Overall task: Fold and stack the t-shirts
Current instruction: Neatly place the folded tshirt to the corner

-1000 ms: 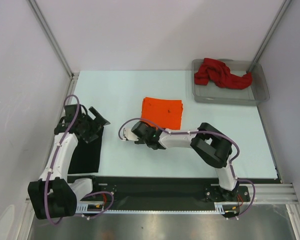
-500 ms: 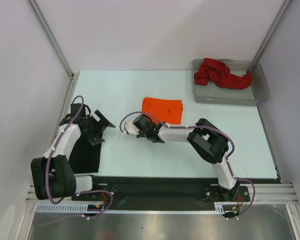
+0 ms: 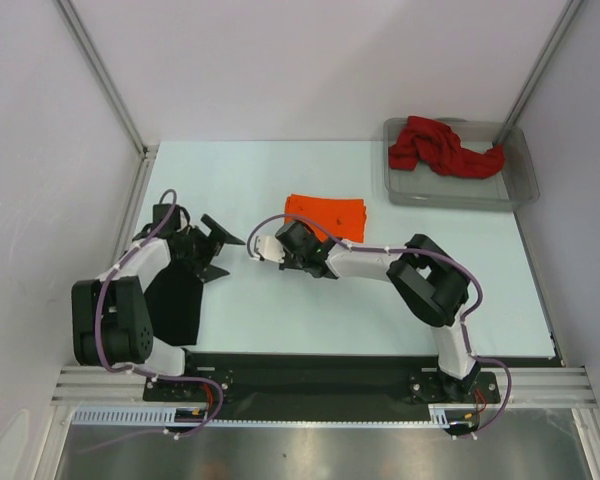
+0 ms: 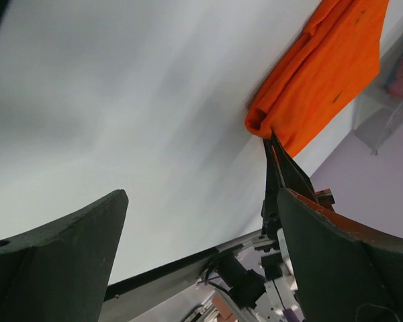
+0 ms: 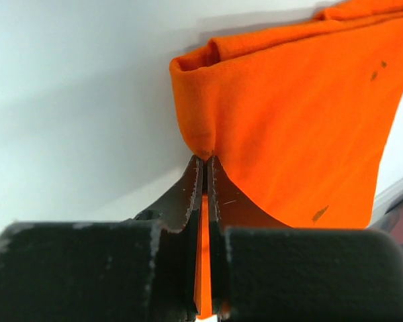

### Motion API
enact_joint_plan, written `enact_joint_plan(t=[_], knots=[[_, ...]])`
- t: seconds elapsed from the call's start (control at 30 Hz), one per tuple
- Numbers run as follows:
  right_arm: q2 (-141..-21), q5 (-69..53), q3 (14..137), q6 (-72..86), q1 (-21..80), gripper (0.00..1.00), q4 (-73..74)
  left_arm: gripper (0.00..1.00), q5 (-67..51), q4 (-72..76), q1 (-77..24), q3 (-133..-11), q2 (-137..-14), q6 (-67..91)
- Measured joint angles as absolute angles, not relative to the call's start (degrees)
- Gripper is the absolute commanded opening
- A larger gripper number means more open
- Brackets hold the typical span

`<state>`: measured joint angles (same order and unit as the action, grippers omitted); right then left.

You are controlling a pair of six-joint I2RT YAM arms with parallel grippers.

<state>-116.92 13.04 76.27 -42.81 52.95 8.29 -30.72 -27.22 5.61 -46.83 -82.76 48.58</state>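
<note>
Here, the right hand [image 5: 205, 161] pinches a corner of the folded orange t-shirt [image 5: 295, 114], likely to stack it; the left hand [image 4: 200, 201] gapes empty.

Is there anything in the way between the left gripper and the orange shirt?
Yes. The right gripper lies between the open left gripper and the orange shirt. The right gripper is shut on the shirt's near corner.

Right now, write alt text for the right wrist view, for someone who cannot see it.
The right pincer is shut on a folded corner of the orange t-shirt, cloth caught between its black jaws. The shirt, with small dark specks, lies on a pale table.
</note>
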Motion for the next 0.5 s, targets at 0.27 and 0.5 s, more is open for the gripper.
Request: enact_joint_plan(t=[0.27,0.5], knots=[[-111.2,11.07,73.3,-42.65,51.29,0.0,8.78,1.0,-33.58,-18.06,-2.94,-48.97,-90.59,55.16],[-107.74,9.78,71.09,-42.09,50.72,0.0,9.17,1.0,-33.34,-9.63,-9.82,-53.1,-97.65,61.67]])
